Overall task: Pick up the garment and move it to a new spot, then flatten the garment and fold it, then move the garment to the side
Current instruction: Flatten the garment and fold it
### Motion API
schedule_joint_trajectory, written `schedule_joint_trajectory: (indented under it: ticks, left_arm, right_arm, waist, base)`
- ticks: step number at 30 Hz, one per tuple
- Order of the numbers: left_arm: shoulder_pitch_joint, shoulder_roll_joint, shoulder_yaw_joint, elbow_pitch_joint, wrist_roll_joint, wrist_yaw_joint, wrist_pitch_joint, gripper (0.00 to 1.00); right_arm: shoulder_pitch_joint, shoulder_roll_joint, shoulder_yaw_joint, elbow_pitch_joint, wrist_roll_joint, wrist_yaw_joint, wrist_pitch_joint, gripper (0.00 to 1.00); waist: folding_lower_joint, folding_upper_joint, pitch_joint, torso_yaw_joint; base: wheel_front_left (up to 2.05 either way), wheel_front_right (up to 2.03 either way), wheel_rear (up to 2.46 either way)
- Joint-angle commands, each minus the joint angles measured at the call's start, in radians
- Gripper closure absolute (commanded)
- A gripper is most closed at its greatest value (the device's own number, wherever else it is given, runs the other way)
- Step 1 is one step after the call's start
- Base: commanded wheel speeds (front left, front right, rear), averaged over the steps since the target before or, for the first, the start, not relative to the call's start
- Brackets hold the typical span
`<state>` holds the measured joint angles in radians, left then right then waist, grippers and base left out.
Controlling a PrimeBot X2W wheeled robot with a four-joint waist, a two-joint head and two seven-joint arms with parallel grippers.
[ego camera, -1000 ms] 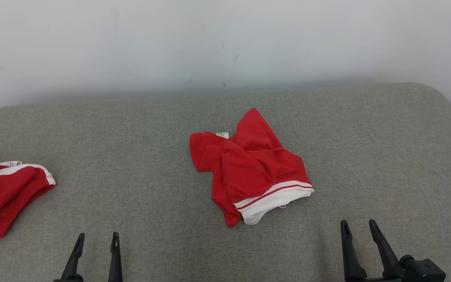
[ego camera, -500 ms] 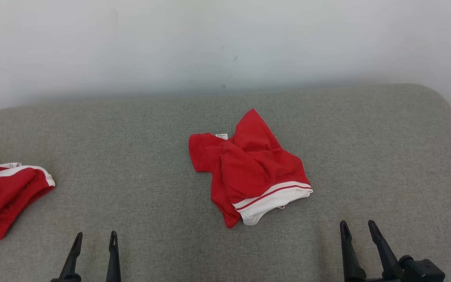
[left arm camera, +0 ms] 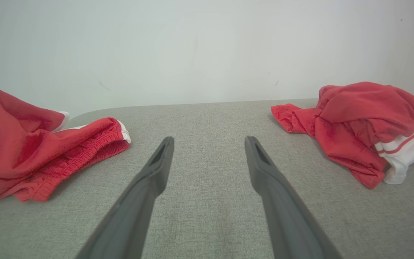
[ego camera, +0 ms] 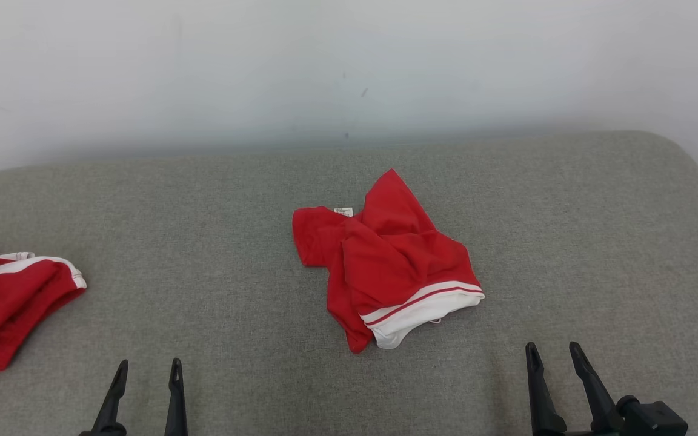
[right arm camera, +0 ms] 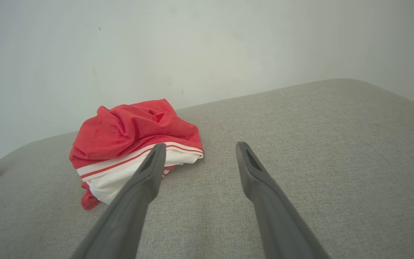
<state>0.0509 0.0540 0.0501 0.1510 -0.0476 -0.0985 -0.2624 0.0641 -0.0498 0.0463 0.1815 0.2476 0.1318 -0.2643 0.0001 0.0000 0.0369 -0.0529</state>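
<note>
Head view | garment [ego camera: 385,260] crumpled, long axis roughly far-to-near, white band [ego camera: 423,307] pointing near-right | left jaws apart | right jaws apart

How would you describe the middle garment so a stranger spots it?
Find the grey cushion by the white wall. A crumpled red garment lies mid-cushion. Unlike the red heap at the left edge, it has a broad white band.

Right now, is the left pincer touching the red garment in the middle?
No: the left pincer is open, with bare grey cushion between it and the garment.
</note>
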Motion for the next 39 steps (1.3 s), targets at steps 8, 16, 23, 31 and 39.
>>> schedule_joint_trajectory:
  ticks: [8,16,23,31,39]
  left_arm:
    - [-0.009,-0.003,0.001,0.010,-0.003,-0.002,-0.002,0.00]
    - [-0.042,-0.004,-0.020,0.008,-0.009,-0.004,-0.002,0.00]
    - [-0.082,-0.004,-0.058,0.017,-0.016,-0.004,-0.002,0.00]
    - [-0.125,-0.004,-0.104,0.037,-0.025,-0.012,-0.002,0.00]
    - [-0.136,-0.004,-0.117,0.047,-0.017,-0.016,-0.002,0.00]
  right_arm:
    - [0.003,-0.001,-0.012,0.014,0.010,-0.002,-0.002,0.00]
    - [-0.167,-0.004,-0.048,0.147,-0.065,-0.002,-0.002,0.00]
    - [-0.372,-0.041,-0.103,0.443,-0.061,-0.002,-0.001,0.00]
    - [-0.483,-0.045,-0.135,0.726,0.033,-0.002,-0.002,0.00]
    - [-0.519,-0.032,-0.082,0.831,0.132,-0.002,0.001,1.00]
  waist:
    - [-0.0001,0.0000,-0.006,0.026]
    - [-0.0001,0.0000,0.024,0.084]
    - [-0.0001,0.0000,0.058,0.149]
    - [-0.0001,0.0000,0.078,0.221]
    - [-0.0001,0.0000,0.072,0.244]
  base:
    - [0.00,0.00,0.00]
    - [0.00,0.00,0.00]
    - [0.00,0.00,0.00]
    - [0.00,0.00,0.00]
    - [0.00,0.00,0.00]
